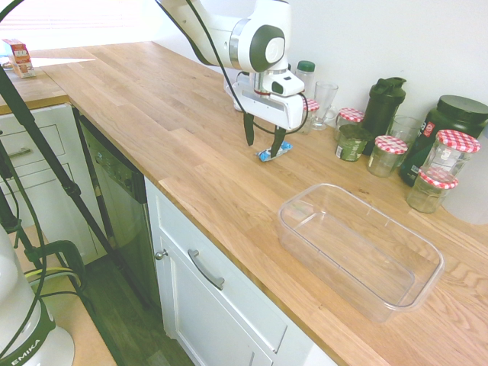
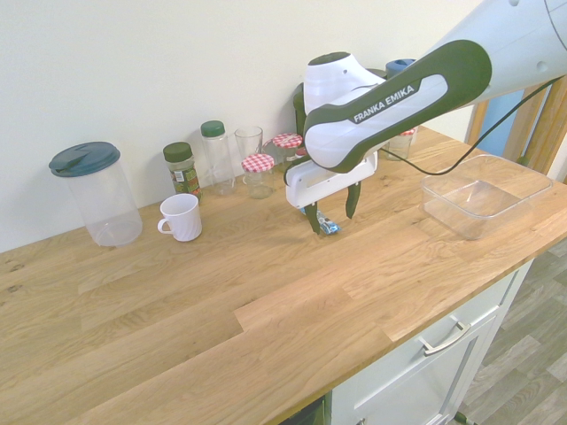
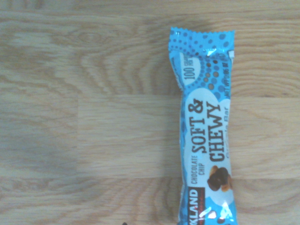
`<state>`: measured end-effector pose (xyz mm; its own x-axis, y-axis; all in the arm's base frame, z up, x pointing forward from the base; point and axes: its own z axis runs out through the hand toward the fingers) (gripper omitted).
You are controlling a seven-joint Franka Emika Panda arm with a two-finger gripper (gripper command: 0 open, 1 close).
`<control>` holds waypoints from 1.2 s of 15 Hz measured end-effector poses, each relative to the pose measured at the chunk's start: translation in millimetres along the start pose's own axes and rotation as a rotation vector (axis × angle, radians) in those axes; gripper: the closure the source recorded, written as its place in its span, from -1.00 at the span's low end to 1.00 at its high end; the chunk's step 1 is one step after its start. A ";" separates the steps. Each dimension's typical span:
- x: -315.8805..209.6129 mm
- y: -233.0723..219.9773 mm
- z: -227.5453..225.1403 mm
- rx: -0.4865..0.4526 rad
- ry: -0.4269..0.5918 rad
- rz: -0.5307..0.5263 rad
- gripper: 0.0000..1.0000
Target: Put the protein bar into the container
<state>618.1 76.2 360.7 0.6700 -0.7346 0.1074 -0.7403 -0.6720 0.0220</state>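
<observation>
A white arm's gripper (image 1: 264, 142) points straight down over the bar (image 1: 274, 152), jaws spread wide, one finger on each side of the wrapper and nothing held. The bar lies flat on the wooden counter (image 1: 175, 137); in the first exterior view the tub (image 1: 360, 248) sits well apart at about 4 o'clock from it, clear-walled and with nothing inside. In that view, jars with red-checked lids (image 1: 387, 155) and a dark shaker bottle (image 1: 383, 105) stand along the wall between 1 and 3 o'clock of the bar.

From the opposite side, the gripper (image 2: 332, 212) stands over the bar (image 2: 326, 226), with the tub (image 2: 483, 195) off at 3 o'clock. A white mug (image 2: 182, 216) sits at 9 o'clock, a lidded clear canister (image 2: 94, 192) beyond it, and a spice jar (image 2: 182, 168) near the wall.

The wrist view shows the blue wrapper (image 3: 205, 136) close up on the wood grain, printed "SOFT & CHEWY" and "CHOCOLATE CHIP".
</observation>
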 end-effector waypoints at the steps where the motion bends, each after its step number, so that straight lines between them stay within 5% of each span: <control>1: 0.6 -2.3 1.3 -0.001 0.000 0.001 -1.00; 2: 2.4 -4.1 2.3 -0.004 -0.001 0.003 -1.00; 3: 4.8 -5.1 3.7 -0.008 -0.003 0.006 1.00; 18: 12.5 -13.7 13.9 -0.025 -0.008 0.009 1.00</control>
<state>637.4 74.9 348.0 0.6637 -0.7413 0.0995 -0.7473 -0.6629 0.0458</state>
